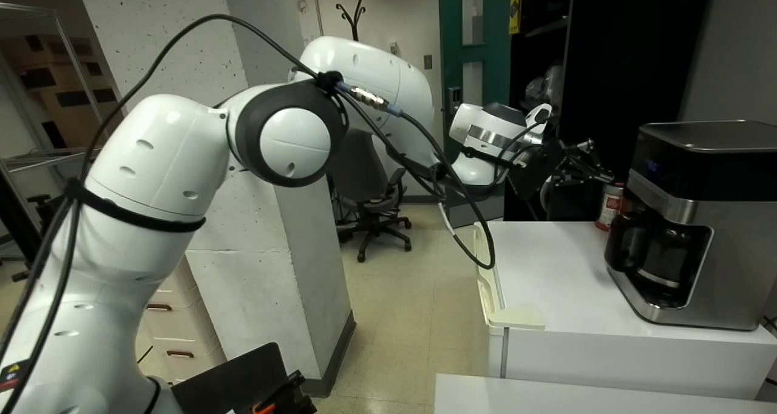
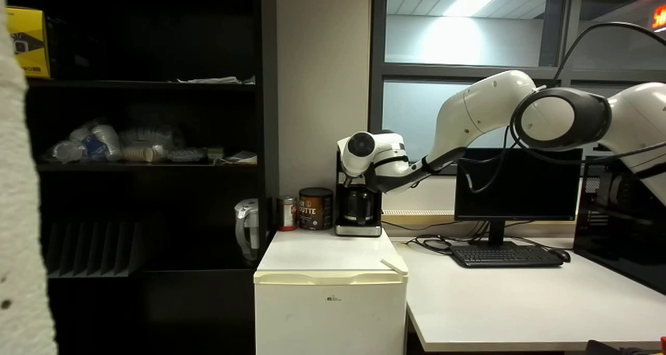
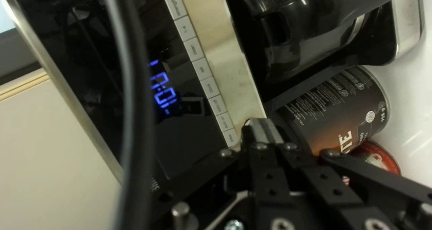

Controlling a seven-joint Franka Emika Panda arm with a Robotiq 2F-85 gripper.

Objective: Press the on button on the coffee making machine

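The coffee making machine (image 1: 737, 250) is a boxy dark and silvery machine with a glass carafe (image 1: 665, 256) in its recess. It also stands behind the arm's wrist in an exterior view (image 2: 358, 230). In the wrist view its silvery band (image 3: 229, 64) carries a row of small labelled keys (image 3: 201, 68) beside a lit blue display (image 3: 163, 91). My gripper (image 3: 265, 130) is shut and empty; its fingertips overlap the end of the band. A small round rim shows partly behind them; whether they touch it I cannot tell. The gripper (image 1: 601, 174) is at the machine's front in an exterior view.
A dark coffee can (image 2: 315, 209) and a red-and-white can (image 2: 286, 214) stand beside the machine on the white fridge (image 2: 330, 313). A monitor (image 2: 517, 188) stands on the desk. A black cable (image 3: 135, 128) crosses the wrist view. A black shelf (image 2: 151, 271) stands beside the fridge.
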